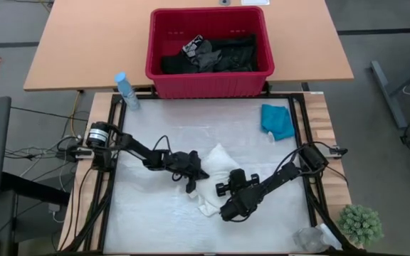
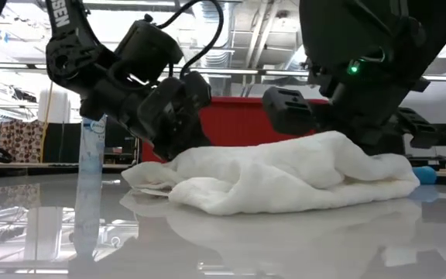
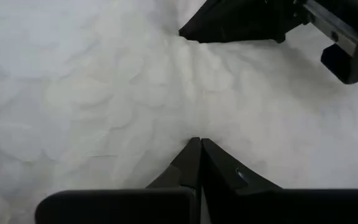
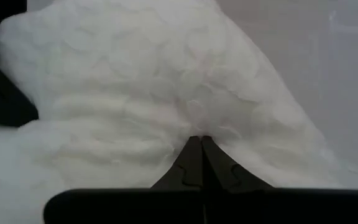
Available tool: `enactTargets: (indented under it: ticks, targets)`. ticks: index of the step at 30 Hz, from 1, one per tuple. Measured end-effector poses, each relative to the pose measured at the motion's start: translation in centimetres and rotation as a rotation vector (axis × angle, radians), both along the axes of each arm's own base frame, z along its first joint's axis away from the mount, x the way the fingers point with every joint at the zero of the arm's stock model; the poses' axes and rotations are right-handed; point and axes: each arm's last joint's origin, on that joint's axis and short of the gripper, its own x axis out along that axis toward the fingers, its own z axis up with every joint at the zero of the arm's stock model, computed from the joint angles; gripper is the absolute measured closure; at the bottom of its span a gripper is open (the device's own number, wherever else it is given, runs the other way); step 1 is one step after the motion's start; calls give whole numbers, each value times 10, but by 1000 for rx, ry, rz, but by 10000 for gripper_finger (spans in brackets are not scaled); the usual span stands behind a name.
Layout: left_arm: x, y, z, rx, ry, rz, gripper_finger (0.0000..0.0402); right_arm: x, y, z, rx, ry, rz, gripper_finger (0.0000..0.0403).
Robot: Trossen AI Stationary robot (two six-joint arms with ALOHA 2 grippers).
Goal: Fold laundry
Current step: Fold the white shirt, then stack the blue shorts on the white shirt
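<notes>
A spray bottle stands left of the red basket, just outside its left wall. The basket sits at the far edge of the white mat and holds a heap of dark clothes.

In front of the basket, near the mat's middle, lies the white garment, crumpled into a low mound. The left gripper is on the garment's left side, its fingers pressed together at the cloth; I cannot tell whether any fabric is pinched between them. The right gripper is at the garment's near right edge, fingers likewise closed against the fabric.

A small teal garment lies on the mat in front of the basket's right corner, well apart from the white one.
</notes>
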Motion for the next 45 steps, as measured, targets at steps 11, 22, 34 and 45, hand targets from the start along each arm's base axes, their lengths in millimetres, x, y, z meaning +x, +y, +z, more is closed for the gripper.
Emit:
enactTargets:
  ticks: [11, 22, 34, 45]
  targets:
    - [1, 39, 9, -133, 5, 117, 401, -17, -15, 79, 40, -18, -55, 347]
    - [-1, 62, 23, -229, -42, 66, 360, -56, -99, 178, 16, 127, 87, 212]
    - [4, 62, 46, -324, -128, -95, 249, -39, -222, 149, 212, 458, 96, 126]
    - [5, 64, 80, -441, -175, -275, 193, -45, -289, 84, 322, 511, 99, 126]
